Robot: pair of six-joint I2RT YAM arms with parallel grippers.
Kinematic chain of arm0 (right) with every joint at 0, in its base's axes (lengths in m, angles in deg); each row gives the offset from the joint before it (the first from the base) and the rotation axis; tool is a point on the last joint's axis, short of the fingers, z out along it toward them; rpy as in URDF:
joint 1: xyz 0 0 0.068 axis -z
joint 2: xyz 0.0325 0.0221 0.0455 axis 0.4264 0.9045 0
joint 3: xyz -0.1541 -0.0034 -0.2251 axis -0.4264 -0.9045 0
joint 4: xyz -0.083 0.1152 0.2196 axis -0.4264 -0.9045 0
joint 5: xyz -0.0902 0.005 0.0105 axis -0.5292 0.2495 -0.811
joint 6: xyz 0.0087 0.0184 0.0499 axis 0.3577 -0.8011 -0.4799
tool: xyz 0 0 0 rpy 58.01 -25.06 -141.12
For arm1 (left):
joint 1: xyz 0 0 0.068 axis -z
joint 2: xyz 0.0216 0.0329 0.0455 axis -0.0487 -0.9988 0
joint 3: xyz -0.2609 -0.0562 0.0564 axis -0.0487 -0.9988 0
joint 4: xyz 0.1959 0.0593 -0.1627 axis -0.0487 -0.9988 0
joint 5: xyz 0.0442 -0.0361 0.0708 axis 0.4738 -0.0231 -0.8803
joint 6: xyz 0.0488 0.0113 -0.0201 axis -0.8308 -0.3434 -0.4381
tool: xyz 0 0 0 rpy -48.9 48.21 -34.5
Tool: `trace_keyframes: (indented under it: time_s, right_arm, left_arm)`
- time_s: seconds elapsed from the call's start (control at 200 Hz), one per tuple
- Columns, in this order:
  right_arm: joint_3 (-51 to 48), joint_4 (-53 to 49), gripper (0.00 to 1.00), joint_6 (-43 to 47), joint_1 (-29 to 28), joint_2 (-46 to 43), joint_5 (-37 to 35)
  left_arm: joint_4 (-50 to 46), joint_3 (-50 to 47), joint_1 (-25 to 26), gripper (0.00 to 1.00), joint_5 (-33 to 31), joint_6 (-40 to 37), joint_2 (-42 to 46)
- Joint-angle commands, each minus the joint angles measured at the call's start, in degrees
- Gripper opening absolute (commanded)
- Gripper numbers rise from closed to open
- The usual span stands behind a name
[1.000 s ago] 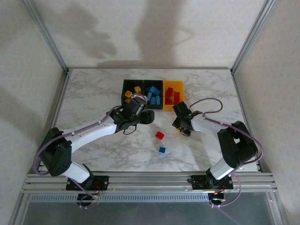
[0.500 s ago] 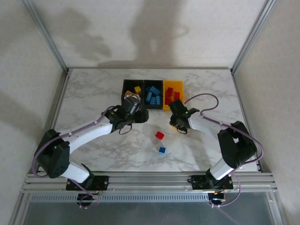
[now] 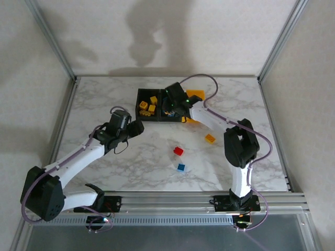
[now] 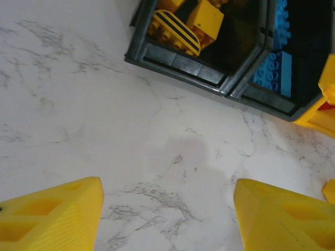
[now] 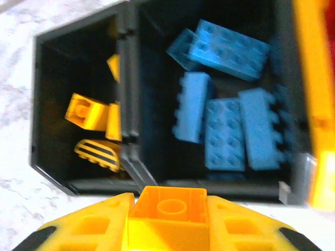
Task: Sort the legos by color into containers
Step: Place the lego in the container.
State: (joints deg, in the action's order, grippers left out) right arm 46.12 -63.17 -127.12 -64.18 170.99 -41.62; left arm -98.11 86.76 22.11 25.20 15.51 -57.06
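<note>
Three joined containers stand at the back: a left black bin (image 3: 141, 98) with yellow-orange legos (image 5: 86, 112), a middle black bin (image 5: 152, 78) with blue legos (image 5: 225, 130), and a yellow-orange bin (image 3: 196, 95). My right gripper (image 3: 171, 106) hovers over the front edge of the black bins, shut on a yellow-orange brick (image 5: 168, 206). A red brick (image 3: 178, 151), a blue brick (image 3: 181, 167) and a yellow-orange brick (image 3: 210, 138) lie loose on the table. My left gripper (image 3: 137, 127) is open and empty over bare marble (image 4: 167, 183), in front of the left black bin (image 4: 178, 63).
The marble tabletop (image 3: 104, 104) is framed by aluminium posts and white walls. The right arm's cable (image 3: 207, 86) loops over the yellow-orange bin. Both arm bases sit on the rail at the near edge (image 3: 167, 200).
The right gripper swung from in front of the yellow-orange bin to above the black bins, carrying a yellow-orange brick. The left gripper pulled back left, away from the left bin.
</note>
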Motion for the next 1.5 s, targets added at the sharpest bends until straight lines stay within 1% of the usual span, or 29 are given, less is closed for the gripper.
trace_keyframes:
  time_s: [0.0,0.265,0.396,0.466,0.566,0.646,0.706,0.816,0.836,0.946,1.041,1.102,1.122,1.252,1.357,1.492]
  right_arm:
    - [7.3,-0.4,0.28,2.5,-0.6,5.0,3.8]
    - [25.3,-1.7,0.29,2.5,-0.6,18.3,8.2]
    - [35.7,-5.0,0.29,2.5,-0.6,25.3,8.6]
    - [39.0,-6.0,0.3,2.2,-0.6,27.8,9.1]
    - [40.2,-5.6,0.33,1.8,-0.6,29.3,9.6]
    - [40.2,-5.3,0.4,1.6,-0.6,29.8,10.0]
    - [40.2,-5.3,0.43,1.5,-0.6,29.9,10.0]
    - [40.1,-5.1,0.48,2.0,-0.6,29.1,9.8]
    - [40.0,-5.1,0.49,2.2,-1.9,28.9,9.6]
    - [39.2,-4.8,0.51,3.1,-2.0,26.9,9.0]
    - [36.8,-4.6,0.51,4.2,-2.3,23.6,7.9]
    - [32.8,-3.7,0.52,5.1,-2.6,20.0,6.8]
    - [31.3,-3.2,0.53,5.3,-2.6,18.6,6.4]
    - [15.9,0.4,0.57,6.3,-2.9,7.4,3.3]
    - [2.4,2.4,0.61,5.9,-2.6,-2.2,0.6]
    - [-13.3,3.1,0.67,4.0,-1.6,-13.3,-2.5]
  left_arm:
    - [-1.4,-1.4,-1.6,0.67,1.9,1.8,2.3]
    - [-3.0,-1.6,-2.9,0.67,1.8,1.5,4.1]
    - [-2.8,-1.9,-3.1,0.67,2.1,1.6,4.1]
    - [-2.8,-2.1,-3.1,0.67,2.1,1.6,4.2]
    - [-3.0,-2.3,-3.2,0.67,1.9,1.4,4.4]
    - [-3.0,-2.2,-3.3,0.67,1.8,1.2,4.5]
    - [-2.9,-2.3,-3.3,0.67,1.8,1.1,4.3]
    - [-2.7,-2.3,-3.3,0.67,2.1,1.1,3.8]
    - [-2.6,-2.3,-3.3,0.67,2.2,1.1,3.8]
    - [-2.1,-2.3,-3.3,0.67,2.6,1.3,3.4]
    - [-1.5,-2.2,-3.2,0.67,3.6,1.3,3.1]
    - [-0.6,-2.1,-3.0,0.68,4.7,1.1,3.0]
    - [-0.4,-2.1,-2.9,0.68,5.1,1.0,3.0]
    - [1.5,-1.4,-1.4,0.7,7.7,0.4,2.4]
    - [4.6,-0.9,1.0,0.7,10.6,0.5,1.3]
    - [6.6,1.4,5.0,0.7,10.9,0.5,-2.0]
